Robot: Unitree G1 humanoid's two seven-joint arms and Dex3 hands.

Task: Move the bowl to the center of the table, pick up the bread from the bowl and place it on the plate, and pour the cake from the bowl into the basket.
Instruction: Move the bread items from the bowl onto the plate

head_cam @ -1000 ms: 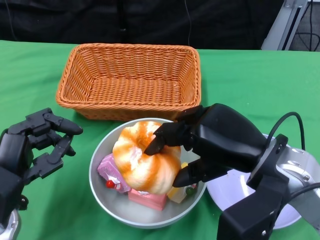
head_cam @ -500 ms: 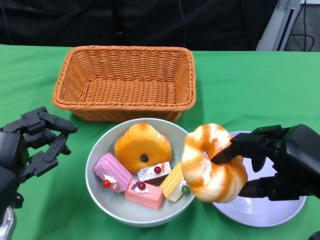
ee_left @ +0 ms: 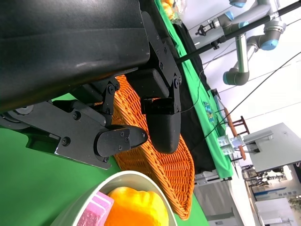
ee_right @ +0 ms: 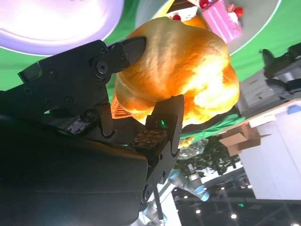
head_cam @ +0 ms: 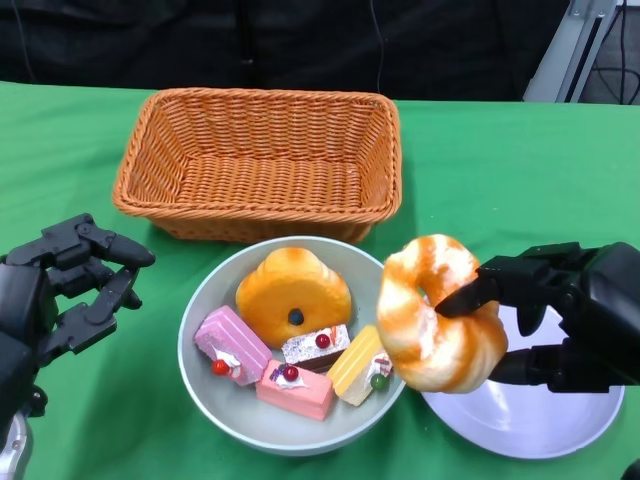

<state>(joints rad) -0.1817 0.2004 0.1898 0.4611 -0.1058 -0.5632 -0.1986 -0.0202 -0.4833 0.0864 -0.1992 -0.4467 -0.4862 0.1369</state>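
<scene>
**Right hand holding bread at the bowl–plate boundary**

The right hand [head_cam: 560, 315] pinches the glazed orange-and-white ring-shaped bread [head_cam: 437, 313], with one finger through its hole and the others beneath it. The bread hangs clear of all surfaces, above the gap between the grey round bowl [head_cam: 205, 395] and the light purple round plate [head_cam: 530, 430]. The bowl sits on the green counter [head_cam: 500, 170], just in front of the orange wicker basket [head_cam: 265, 160], and contains a round orange bun [head_cam: 292, 295] and several cake slices [head_cam: 290, 375]. The plate lies just right of the bowl. The left hand [head_cam: 60, 290] hovers left of the bowl, fingers closed, holding nothing.
</scene>
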